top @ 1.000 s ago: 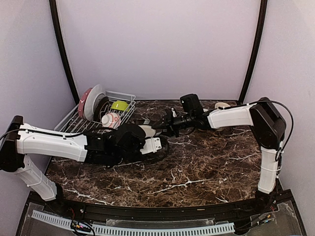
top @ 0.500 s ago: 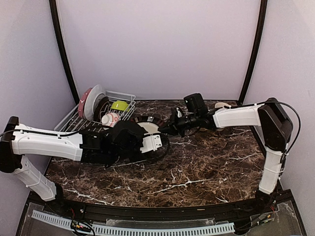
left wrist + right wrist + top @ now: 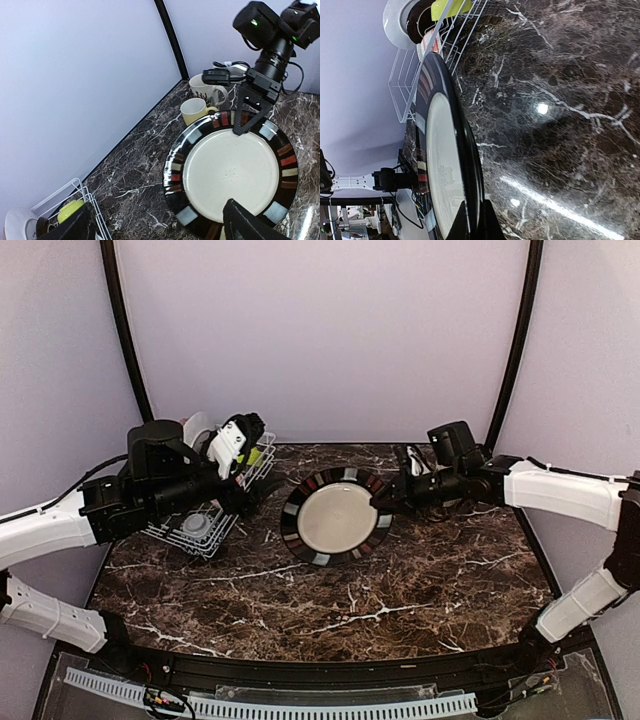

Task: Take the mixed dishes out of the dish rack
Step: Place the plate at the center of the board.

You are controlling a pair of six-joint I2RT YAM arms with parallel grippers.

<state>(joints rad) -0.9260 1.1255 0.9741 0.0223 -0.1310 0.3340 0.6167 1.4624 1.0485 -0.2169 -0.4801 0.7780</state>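
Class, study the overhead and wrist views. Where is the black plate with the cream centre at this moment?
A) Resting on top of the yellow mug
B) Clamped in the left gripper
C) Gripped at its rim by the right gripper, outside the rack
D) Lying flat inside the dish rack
C: the right gripper is shut on the rim of the black plate, which sits out over the marble table, apart from the dish rack.

Rack [image 3: 215,540] back-left, plate [image 3: 335,517] ctr – mugs [image 3: 196,111] behind it, rt.
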